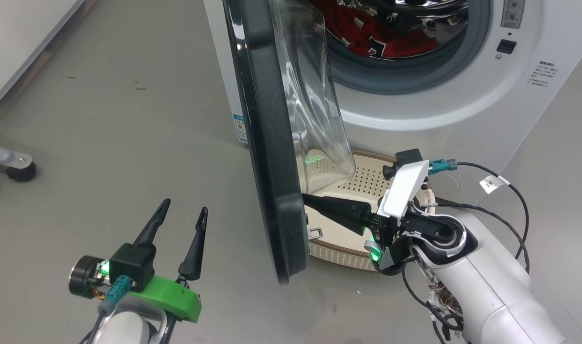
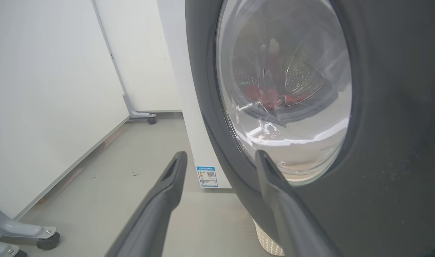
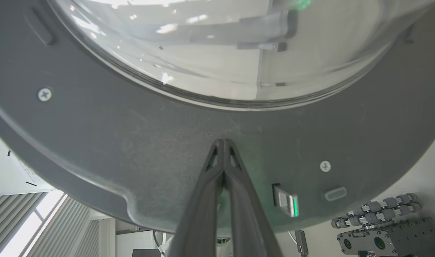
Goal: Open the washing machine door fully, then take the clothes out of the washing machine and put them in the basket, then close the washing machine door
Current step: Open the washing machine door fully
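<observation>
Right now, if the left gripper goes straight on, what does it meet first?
Probably the door: its black rim lies between the open fingers of the left gripper. The machine shows just left of that line, so this is uncertain.

The washing machine is white, with a grey rubber ring around its shiny steel drum. Its door is glossy black around clear glass. At 12 o'clock in the head view, the clothes are red with black-and-white marks. The small label is blue. At 4 o'clock, the basket is cream, dotted with rows of holes, with a brown woven-look rim. The floor is plain grey. At 8 o'clock, the left gripper has black fingers on a bright green bracket.
</observation>
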Motion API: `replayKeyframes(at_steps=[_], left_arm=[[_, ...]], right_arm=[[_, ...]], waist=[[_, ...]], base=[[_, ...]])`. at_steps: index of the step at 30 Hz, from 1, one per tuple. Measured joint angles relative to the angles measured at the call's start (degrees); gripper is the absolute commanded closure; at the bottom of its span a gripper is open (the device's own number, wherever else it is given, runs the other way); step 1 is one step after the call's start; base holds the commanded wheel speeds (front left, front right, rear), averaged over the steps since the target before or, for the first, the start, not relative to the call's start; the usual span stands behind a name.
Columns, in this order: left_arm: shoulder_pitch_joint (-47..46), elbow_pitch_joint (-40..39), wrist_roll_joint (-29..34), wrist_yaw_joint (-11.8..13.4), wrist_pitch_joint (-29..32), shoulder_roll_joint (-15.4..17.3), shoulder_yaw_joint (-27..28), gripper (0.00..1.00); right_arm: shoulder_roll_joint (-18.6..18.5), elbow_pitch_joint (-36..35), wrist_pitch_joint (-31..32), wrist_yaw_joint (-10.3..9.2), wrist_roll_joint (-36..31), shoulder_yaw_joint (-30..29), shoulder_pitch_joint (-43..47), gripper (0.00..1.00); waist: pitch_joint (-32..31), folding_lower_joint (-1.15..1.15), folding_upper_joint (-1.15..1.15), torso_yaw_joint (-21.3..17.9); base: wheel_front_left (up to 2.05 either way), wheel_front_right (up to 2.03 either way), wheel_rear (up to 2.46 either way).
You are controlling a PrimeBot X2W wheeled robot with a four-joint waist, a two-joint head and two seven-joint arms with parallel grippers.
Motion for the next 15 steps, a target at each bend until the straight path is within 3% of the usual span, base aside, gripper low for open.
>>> replayKeyframes(at_steps=[15], left_arm=[[0.26,-0.02,0.00,0.00,0.01,0.00,0.25,0.00]], right_arm=[[0.14,0.58,-4.90,0.05,0.46,0.04,0.01,1.00]], waist=[[-0.16,0.00,0.00,0.01]], base=[[0.00,0.00,0.00]])
